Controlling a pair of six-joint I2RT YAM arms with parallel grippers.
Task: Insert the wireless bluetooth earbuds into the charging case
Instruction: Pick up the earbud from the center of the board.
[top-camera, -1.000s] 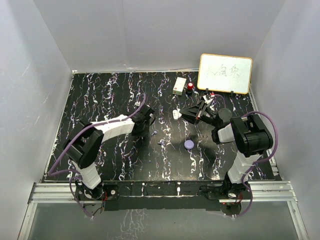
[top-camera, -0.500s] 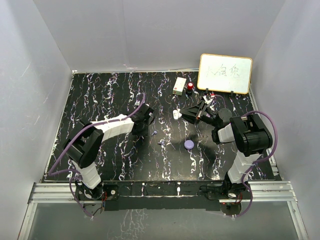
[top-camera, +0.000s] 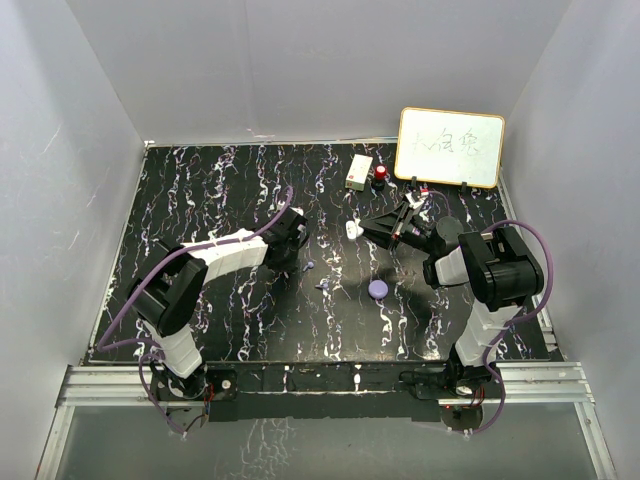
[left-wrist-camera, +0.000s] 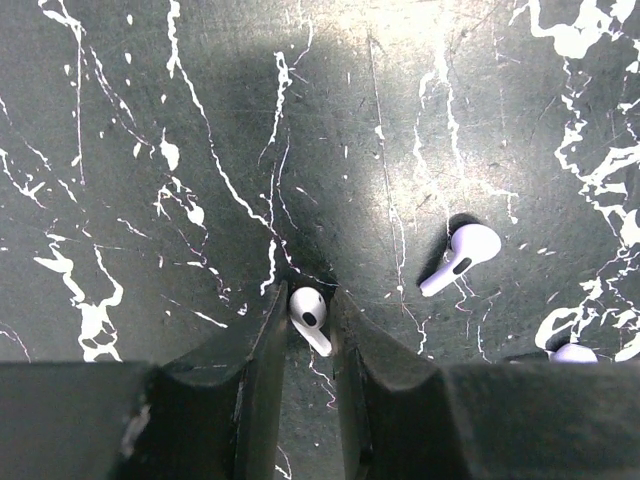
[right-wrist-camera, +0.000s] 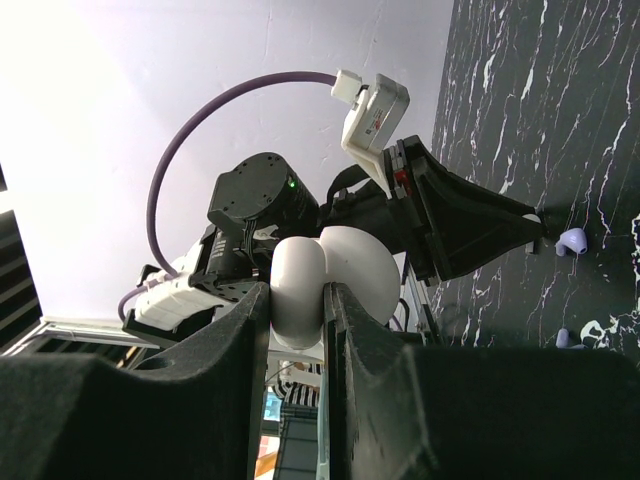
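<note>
Fingers (left-wrist-camera: 255, 380) of the left gripper (left-wrist-camera: 309, 300) are closing on the first earbud (left-wrist-camera: 306, 314), with 1 dark pad on each side of its rounded head but not yet gripping it. This earbud lies on the table (left-wrist-camera: 150, 120), its short stem trailing back between the pads toward the wrist camera. The second earbud (left-wrist-camera: 462, 252) lies free on the black, white-veined surface, off to the right of the fingers and apart from them. In the wrist view its head points up-right and its stem slants down-left, with a small shadow beside it.

In the overhead view the left gripper sits low over the table, a little left of centre. The right gripper (right-wrist-camera: 297, 300) is closed tight on the charging case (right-wrist-camera: 355, 270), a smooth white rounded shell squeezed between its 2 black fingers. That gripper reaches in from the right and holds the case near the table's middle, facing the left arm. Whether the case touches the table I cannot tell.

Nearer the robot than the case, a round lilac puck (top-camera: 377, 288) lies flat by itself. At the far right corner stands a whiteboard (top-camera: 450, 147), with a small white box (top-camera: 359, 172) and a red-capped item (top-camera: 381, 175) just to its left.
</note>
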